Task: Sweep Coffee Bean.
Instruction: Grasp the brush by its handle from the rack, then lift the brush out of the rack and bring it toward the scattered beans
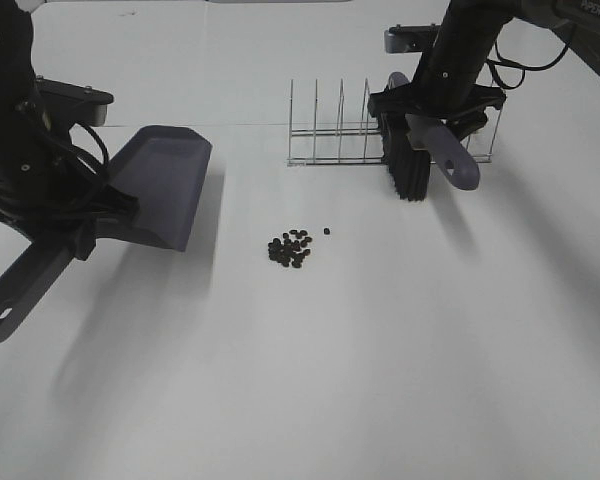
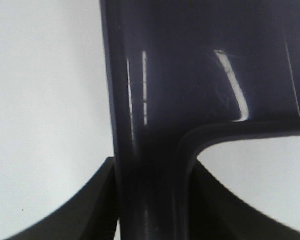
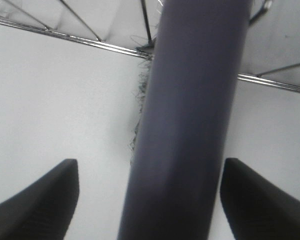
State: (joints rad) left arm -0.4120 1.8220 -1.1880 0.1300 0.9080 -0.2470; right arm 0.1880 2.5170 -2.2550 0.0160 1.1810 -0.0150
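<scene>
The coffee beans [image 1: 292,248] lie in a small dark pile mid-table, one bean [image 1: 326,231] slightly apart to the right. My left gripper [image 1: 80,228] is shut on the handle of the grey-purple dustpan [image 1: 162,185], which hangs tilted left of the beans. In the left wrist view the fingers [image 2: 92,207] press against the dustpan handle [image 2: 150,165]. My right gripper [image 1: 435,108] is open around the brush [image 1: 420,160], which stands at the wire rack [image 1: 330,130]. In the right wrist view the fingers [image 3: 45,200] stand apart from the brush handle [image 3: 190,125].
The wire rack stands at the back of the white table [image 1: 380,380], behind and right of the beans. The dustpan's long handle [image 1: 20,290] sticks out toward the front left.
</scene>
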